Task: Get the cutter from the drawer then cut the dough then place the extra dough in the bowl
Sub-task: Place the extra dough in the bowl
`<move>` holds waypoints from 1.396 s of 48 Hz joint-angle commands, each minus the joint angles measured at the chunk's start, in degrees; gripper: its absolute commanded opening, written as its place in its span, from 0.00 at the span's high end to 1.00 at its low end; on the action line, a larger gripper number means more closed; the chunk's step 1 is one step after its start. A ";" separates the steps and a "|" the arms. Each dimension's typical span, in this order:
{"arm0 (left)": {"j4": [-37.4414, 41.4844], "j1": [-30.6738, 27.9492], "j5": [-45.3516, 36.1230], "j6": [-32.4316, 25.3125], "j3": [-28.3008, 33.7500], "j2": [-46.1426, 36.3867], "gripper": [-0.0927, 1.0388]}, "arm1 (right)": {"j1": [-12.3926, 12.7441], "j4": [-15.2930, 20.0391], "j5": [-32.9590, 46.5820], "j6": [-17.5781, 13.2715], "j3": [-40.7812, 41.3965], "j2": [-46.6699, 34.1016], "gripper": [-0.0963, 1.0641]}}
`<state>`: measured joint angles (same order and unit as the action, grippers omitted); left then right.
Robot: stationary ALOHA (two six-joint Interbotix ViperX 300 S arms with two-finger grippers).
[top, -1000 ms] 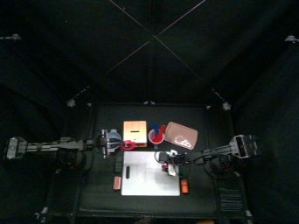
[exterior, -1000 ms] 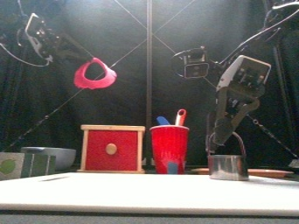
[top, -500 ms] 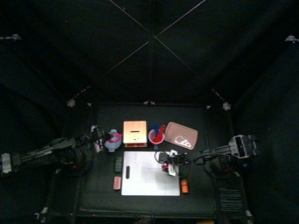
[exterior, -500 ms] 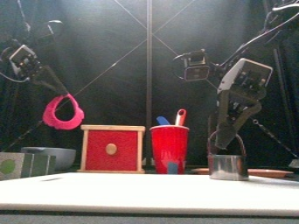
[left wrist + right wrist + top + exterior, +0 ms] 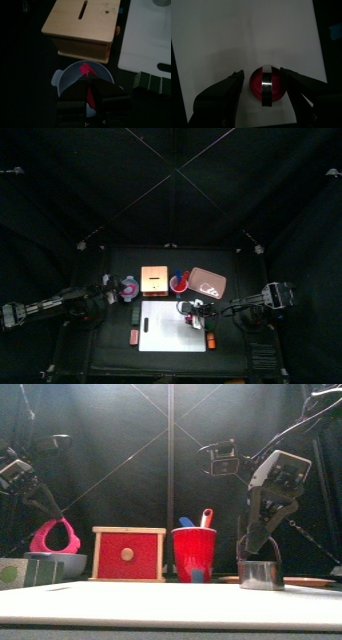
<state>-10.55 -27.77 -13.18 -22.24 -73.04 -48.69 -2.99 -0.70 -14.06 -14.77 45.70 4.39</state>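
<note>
My left gripper [image 5: 54,516] is shut on a pink dough ring [image 5: 54,537]. The ring hangs straight down, and its lower end reaches the blue-grey bowl [image 5: 64,563]. In the left wrist view the dough [image 5: 85,70] shows between my jaws, over the bowl [image 5: 67,81]. From above, my left gripper [image 5: 124,290] is over the bowl [image 5: 131,282]. My right gripper [image 5: 258,550] is open around the metal cutter [image 5: 261,575], which stands on the white board [image 5: 160,602]. A red dough disc [image 5: 258,84] lies inside the cutter [image 5: 268,86].
The wooden box [image 5: 155,280] with its red drawer front [image 5: 128,555] stands behind the board. The red cup [image 5: 194,552] holding knives is beside it, and the pink tray [image 5: 209,282] is at the back right. A green toy block [image 5: 11,572] sits at the front left.
My left gripper has come down and toward the left with the dough ring, from high up to just over the bowl. The right gripper and cutter have not moved.
</note>
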 commanded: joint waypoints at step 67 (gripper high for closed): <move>-34.10 -7.29 5.54 1.41 -1.58 1.67 0.14 | 0.09 -0.09 0.09 0.00 -1.49 1.14 0.13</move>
<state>-43.15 -34.45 -8.26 -21.09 -75.94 -47.20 -2.99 -0.79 -14.15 -14.77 45.35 4.39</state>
